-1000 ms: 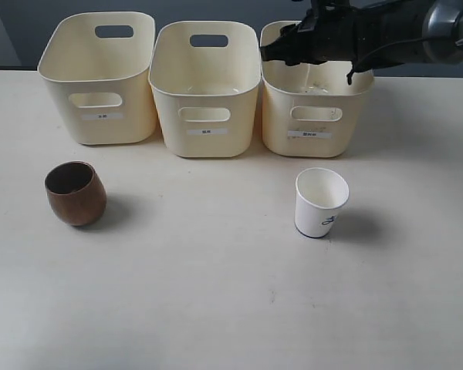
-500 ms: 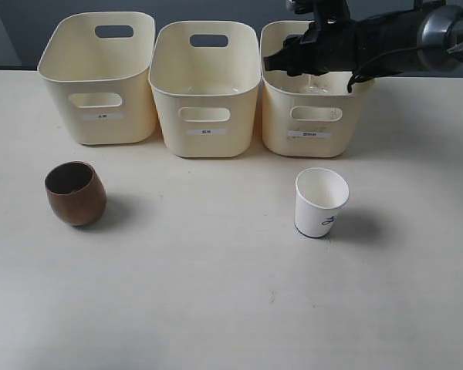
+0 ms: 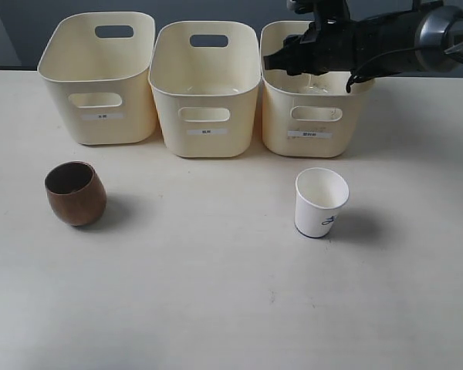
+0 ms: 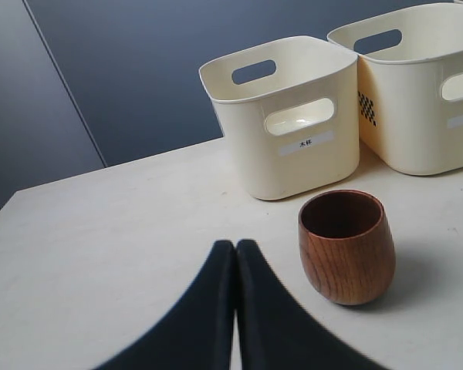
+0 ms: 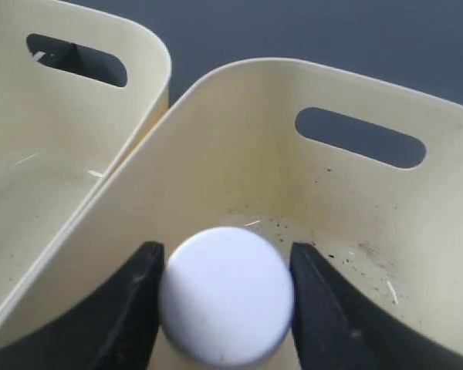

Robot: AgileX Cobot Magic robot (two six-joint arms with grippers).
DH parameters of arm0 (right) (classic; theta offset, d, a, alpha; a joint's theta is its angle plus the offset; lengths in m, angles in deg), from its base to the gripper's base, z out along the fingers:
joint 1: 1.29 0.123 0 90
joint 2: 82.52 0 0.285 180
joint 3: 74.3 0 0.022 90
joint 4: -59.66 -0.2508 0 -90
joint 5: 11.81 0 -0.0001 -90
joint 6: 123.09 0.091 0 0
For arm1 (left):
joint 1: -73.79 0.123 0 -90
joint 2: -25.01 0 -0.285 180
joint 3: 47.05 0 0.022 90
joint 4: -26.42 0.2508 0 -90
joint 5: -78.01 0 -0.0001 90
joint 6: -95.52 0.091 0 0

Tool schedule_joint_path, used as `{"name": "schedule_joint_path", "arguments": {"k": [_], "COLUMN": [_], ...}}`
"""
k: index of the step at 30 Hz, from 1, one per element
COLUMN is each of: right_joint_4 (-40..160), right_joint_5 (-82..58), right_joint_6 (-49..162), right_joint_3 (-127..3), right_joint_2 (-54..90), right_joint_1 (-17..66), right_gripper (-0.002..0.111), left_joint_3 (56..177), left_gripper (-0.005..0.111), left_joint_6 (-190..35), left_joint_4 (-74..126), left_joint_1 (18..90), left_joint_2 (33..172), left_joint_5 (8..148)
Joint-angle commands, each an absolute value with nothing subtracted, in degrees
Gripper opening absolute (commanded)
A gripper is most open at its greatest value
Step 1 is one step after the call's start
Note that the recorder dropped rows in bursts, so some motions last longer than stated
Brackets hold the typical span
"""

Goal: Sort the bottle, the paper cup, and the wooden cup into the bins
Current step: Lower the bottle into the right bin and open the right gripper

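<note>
My right gripper (image 3: pixel 305 66) hangs over the right bin (image 3: pixel 278 123) and is shut on the bottle (image 3: pixel 313 82), whose clear body hangs down inside the bin. In the right wrist view the white cap of the bottle (image 5: pixel 226 294) sits between the two black fingers, above the bin's floor (image 5: pixel 347 231). The paper cup (image 3: pixel 320 202) stands upright in front of the right bin. At the left, in front of the left bin (image 3: pixel 62 108), stands the wooden cup (image 3: pixel 76 193). My left gripper (image 4: pixel 235 248) is shut and empty, held above the table well away from the wooden cup (image 4: pixel 346 247).
The middle bin (image 3: pixel 170 116) stands between the other two, the three close together along the table's back. The left wrist view shows the left bin (image 4: pixel 293 166) and the middle bin (image 4: pixel 417 123) behind the wooden cup. The middle bin's inside (image 5: pixel 54 154) shows beside the right bin.
Over the last second my right gripper has dipped a little toward the right bin with the bottle, then stayed put. Both cups are where they were.
</note>
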State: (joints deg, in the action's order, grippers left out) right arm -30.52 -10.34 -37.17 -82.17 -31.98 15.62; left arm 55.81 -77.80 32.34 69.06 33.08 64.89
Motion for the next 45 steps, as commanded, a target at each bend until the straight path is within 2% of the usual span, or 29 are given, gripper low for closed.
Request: {"name": "schedule_joint_path", "arguments": {"k": [1, 3, 5, 31, 40, 45], "right_joint_4": [-29.9, -29.9, -29.9, -31.4, -28.2, -27.0], "right_joint_5": [-10.8, -10.8, -10.6, -3.3, -5.1, -3.8], "right_joint_6": [-37.5, -37.5, -37.5, -37.1, -37.1, -37.1], "right_joint_3": [-81.8, -81.8, -81.8, -82.9, -76.4, -72.2], "right_joint_2": [-32.9, -32.9, -32.8, -25.8, -15.4, -7.5], "right_joint_1": [15.3, 15.3, 15.3, 16.0, 17.8, 18.1], "right_gripper": [0.055, 0.062, 0.064, 0.064, 0.064, 0.059], "left_joint_3": [55.7, 55.7, 55.7, 55.7, 55.7, 55.7], "left_gripper": [0.000, 0.000, 0.000, 0.000, 0.000, 0.000], "left_joint_6": [-77.9, -77.9, -77.9, -77.9, -77.9, -77.9], "left_joint_4": [32.5, 32.5, 32.5, 32.5, 32.5, 32.5], "left_joint_1": [69.2, 69.2, 69.2, 69.2, 69.2, 69.2], "left_joint_2": [32.8, 32.8, 32.8, 32.8, 32.8, 32.8], "left_joint_5": [65.1, 65.1, 65.1, 65.1, 65.1, 65.1]}}
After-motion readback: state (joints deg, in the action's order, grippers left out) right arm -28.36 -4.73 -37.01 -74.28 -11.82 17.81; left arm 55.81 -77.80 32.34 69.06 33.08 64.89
